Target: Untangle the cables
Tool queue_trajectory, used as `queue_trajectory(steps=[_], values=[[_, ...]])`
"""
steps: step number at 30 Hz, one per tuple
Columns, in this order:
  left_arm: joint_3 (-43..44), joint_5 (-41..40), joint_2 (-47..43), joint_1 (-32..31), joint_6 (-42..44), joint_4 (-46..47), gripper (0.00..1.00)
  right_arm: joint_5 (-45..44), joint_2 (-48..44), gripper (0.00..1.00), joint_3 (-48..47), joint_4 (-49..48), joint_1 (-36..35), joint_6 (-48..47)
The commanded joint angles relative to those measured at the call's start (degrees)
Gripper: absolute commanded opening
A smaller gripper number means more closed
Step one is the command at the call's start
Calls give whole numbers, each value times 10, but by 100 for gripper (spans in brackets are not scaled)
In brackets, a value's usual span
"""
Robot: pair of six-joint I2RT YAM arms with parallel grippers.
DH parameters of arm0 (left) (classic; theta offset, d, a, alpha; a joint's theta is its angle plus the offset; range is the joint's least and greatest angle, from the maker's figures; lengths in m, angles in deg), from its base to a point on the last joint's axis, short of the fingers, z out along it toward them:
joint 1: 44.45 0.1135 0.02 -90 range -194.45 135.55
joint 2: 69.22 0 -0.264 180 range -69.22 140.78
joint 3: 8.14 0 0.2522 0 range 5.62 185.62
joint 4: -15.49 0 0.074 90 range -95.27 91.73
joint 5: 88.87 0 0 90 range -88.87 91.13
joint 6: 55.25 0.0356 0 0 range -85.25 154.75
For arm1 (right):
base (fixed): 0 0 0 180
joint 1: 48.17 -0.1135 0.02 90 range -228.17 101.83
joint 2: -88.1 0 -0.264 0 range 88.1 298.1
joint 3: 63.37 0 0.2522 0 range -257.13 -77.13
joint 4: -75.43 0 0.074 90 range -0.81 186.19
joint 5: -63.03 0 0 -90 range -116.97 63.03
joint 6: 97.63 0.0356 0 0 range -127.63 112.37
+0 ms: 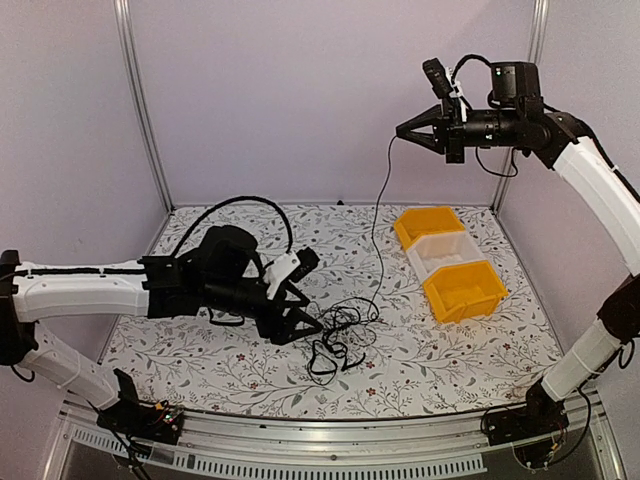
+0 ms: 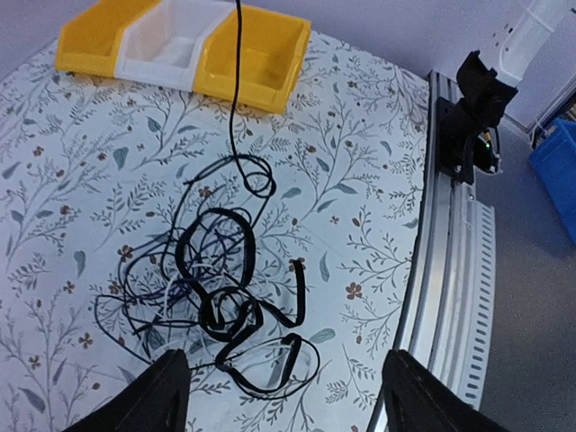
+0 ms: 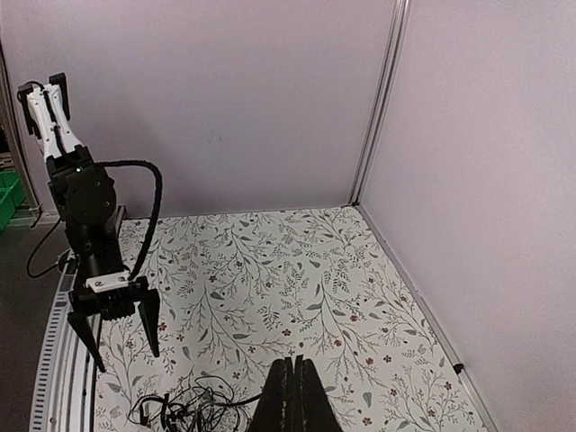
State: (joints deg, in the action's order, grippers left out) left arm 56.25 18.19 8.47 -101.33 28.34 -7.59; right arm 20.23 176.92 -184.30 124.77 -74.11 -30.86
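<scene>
The cables (image 1: 340, 335) lie in a tangled heap of thin black and white cords on the flowered table. My left gripper (image 1: 300, 328) hovers low just left of the heap, open and empty. In the left wrist view the tangle (image 2: 211, 288) lies ahead of the wide-apart fingers (image 2: 157, 396). My right gripper (image 1: 400, 132) is raised high at the back right, shut on one black cable (image 1: 378, 215) that hangs from it down into the heap. That strand also runs up out of the left wrist view (image 2: 237, 81). The right wrist view shows the pinched fingertips (image 3: 294, 364) above the tangle (image 3: 180, 409).
Three bins stand in a row at the right: yellow (image 1: 428, 226), white (image 1: 443, 253), yellow (image 1: 463, 290). Walls close the table at the back and both sides. A metal rail (image 2: 450, 261) runs along the near edge.
</scene>
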Motion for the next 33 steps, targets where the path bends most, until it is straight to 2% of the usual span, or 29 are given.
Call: queue_trajectory(steps=[1,3,7,12,21,23,27,33], values=[[-7,-91,-54,9,51,108,75,3,4,0,-12,-20,-6,19],[10,-79,-30,9,49,163,73,4,8,0,-22,-19,-8,22],[57,-75,55,7,21,209,64,1,16,0,-46,-12,-14,22],[65,-74,139,8,2,311,61,1,20,0,-75,-4,-18,18],[100,-44,216,12,2,393,49,5,30,0,-86,-4,-23,26],[102,-40,220,15,-2,404,42,4,30,0,-84,-5,-23,26],[104,-30,225,26,-13,419,19,4,30,0,-76,-8,-23,26],[88,-23,222,35,-30,452,0,-4,24,0,-53,-15,-23,25]])
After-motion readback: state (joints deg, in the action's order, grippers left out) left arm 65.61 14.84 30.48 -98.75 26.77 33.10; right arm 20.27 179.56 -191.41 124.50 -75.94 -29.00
